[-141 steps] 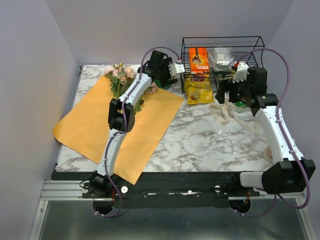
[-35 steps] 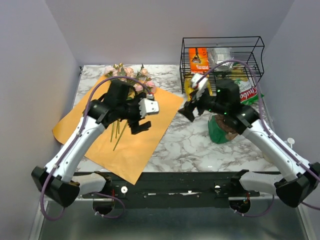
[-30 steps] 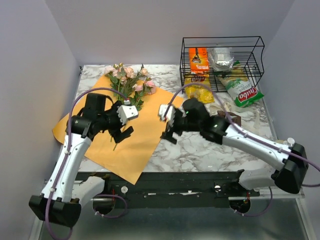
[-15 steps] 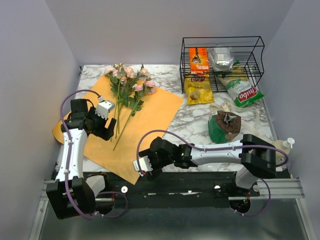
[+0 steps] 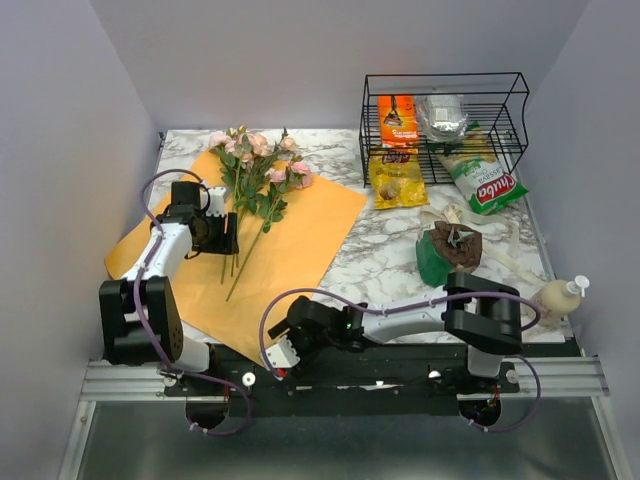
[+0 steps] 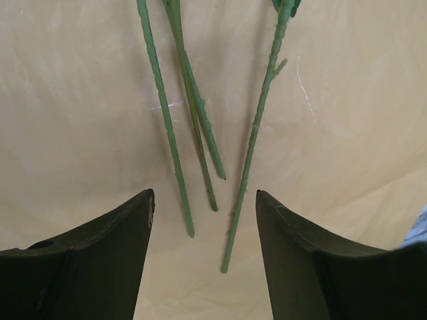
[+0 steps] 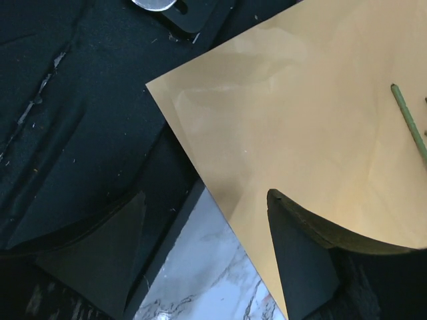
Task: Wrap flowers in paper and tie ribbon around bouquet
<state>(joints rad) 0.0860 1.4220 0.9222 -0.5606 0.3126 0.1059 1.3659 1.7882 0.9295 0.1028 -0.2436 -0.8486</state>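
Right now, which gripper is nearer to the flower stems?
Left. The left gripper hangs right over the flower stems, which lie on the paper, jaws open. The right gripper is apart from them, at the paper's near corner.

Soft, even light from overhead keeps the top view bright and sharp, with only faint shadows on the worktop (image 5: 400,260), while both wrist views show a pale sheen on the paper (image 6: 80,100), dark jaws looming at six o'clock, and perhaps slight softness toward the edges.
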